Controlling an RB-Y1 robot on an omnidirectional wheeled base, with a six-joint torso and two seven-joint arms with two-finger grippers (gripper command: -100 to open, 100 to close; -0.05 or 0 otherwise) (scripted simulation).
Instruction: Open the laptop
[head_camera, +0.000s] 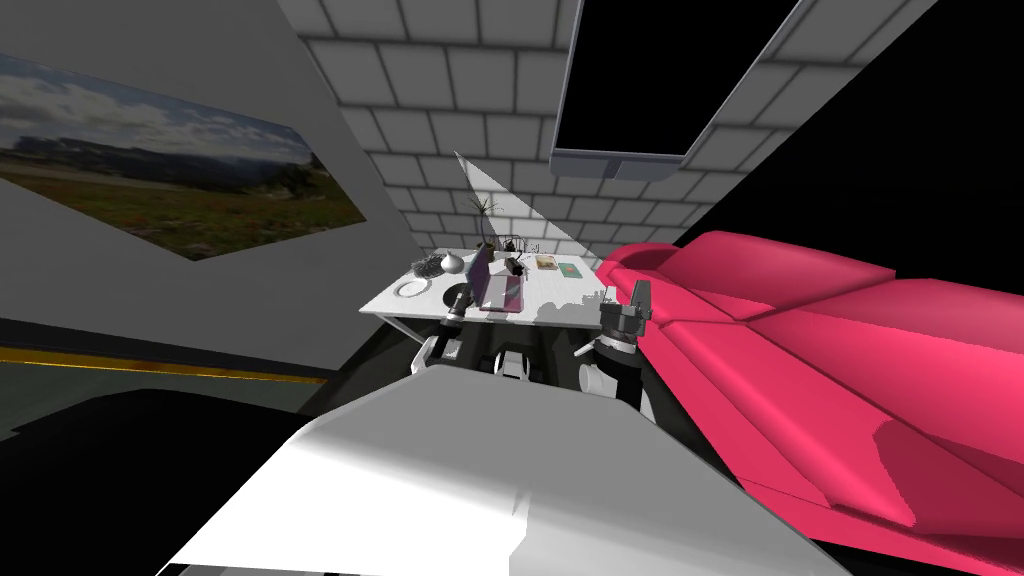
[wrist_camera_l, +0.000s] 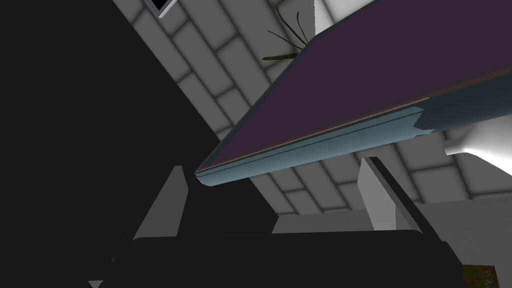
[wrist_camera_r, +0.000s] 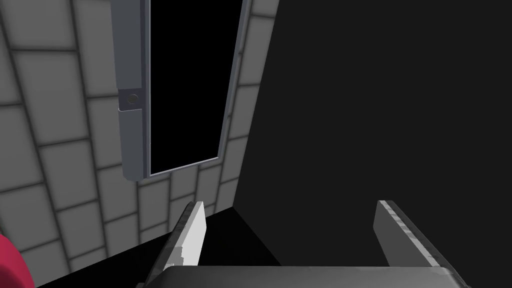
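Laptop sits on the white worktop in your head view, lid partway up, just ahead of your left gripper. A plate lies beside those fingers. Your right gripper hangs by the pink sofa, well apart from the laptop.

Left wrist view: fingers spread open, gripping nothing. The purple lid has its corner edge just beyond the tips, between them.

Right wrist view: fingers open, empty.
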